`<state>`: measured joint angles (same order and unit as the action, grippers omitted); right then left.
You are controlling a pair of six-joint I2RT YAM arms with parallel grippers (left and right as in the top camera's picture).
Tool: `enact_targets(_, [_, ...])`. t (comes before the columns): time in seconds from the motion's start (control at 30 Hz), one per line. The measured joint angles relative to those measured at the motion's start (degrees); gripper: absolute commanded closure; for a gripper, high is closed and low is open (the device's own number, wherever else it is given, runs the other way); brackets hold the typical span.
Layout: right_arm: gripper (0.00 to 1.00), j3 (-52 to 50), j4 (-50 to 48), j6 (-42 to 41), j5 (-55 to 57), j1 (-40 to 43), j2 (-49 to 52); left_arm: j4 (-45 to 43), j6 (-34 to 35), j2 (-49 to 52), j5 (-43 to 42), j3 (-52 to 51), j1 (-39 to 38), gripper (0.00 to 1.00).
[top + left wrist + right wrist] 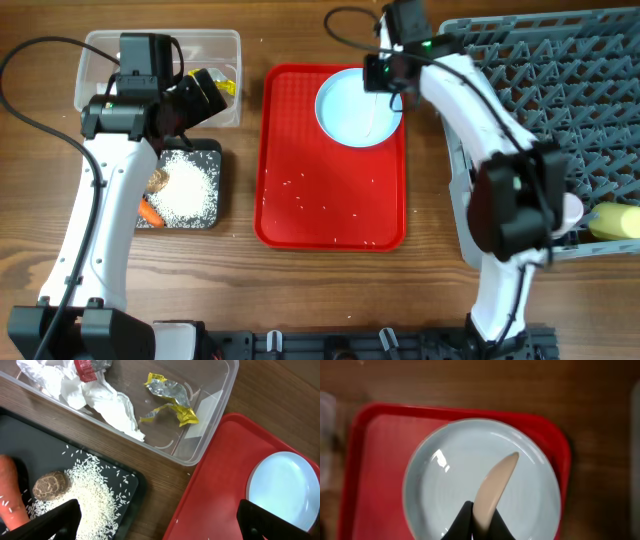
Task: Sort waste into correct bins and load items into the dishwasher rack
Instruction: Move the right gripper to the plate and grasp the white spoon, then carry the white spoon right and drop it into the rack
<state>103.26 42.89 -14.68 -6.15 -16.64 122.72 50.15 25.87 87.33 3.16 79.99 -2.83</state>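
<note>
- White knife (495,482): clamped at one end between the closed fingers of the right tool (481,524). It reaches out over the light blue plate (445,500). Whether it touches the plate cannot be told, as the wrist view is blurred.
- Light blue plate: sits in the far corner of the red tray (300,200), on the rack side and close to the rim. The rest of the tray floor is bare except for scattered rice grains.
- Dishwasher rack (570,90): at the bench's right and cut off by the frame edge. A narrow strip of bare bench (330,290) lies between it and the red tray. The right arm covers part of its near left side.
- Yellow cup (615,220): lies in the rack's near row. A pale rounded item beside it is mostly hidden behind the arm.
- Left tool (159,520): fingers spread wide and holding nothing, above the clear tub.
- Clear tub (212,407): holds the napkin (107,402), yellow wrapper (172,402) and red wrapper (85,370). Its far end is cut off in the wrist view.
- Black tray (127,482): just beside the tub. It holds the rice (95,500), brown lump (50,485) and carrot (11,490), the carrot cut off at the frame edge.
</note>
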Motion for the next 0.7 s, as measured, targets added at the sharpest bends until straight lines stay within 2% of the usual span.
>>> enact_targets(0.03, [0.96, 0.00, 1.86, -0.04, -0.02, 0.92, -5.20, -0.04, 0.00, -0.02, 0.00, 0.00, 0.00, 0.00])
enact_targets(0.13, [0.96, 0.00, 5.86, -0.46, -0.07, 3.82, -11.17, -0.02, 0.00, -0.02, 0.02, 0.00, 0.00, 0.00])
enact_targets(0.27, [0.96, 0.02, 11.15, -1.68, -0.07, 13.60, -17.09, -0.04, 0.00, 0.00, 0.00, 0.00, -0.02, 0.00])
enact_targets(0.3, [0.96, 0.02, 13.44, -2.21, 0.09, 18.67, -18.25, -0.02, 0.00, -0.02, 0.02, 0.00, 0.00, 0.00])
enact_targets(0.53, [0.96, -0.17, 24.15, -7.87, 0.28, 40.39, -18.58, -0.02, 0.00, -0.02, 0.02, 0.00, 0.00, 0.00])
enact_targets(0.6, [0.96, -0.92, 27.06, -9.42, 0.24, 45.40, -18.58, -0.04, 0.00, 0.00, 0.00, 0.00, -0.02, 0.00])
enact_targets(0.7, [0.96, -1.25, 29.49, -10.23, 0.81, 48.72, -18.58, -0.04, 0.00, -0.02, 0.00, 0.00, -0.02, 0.00])
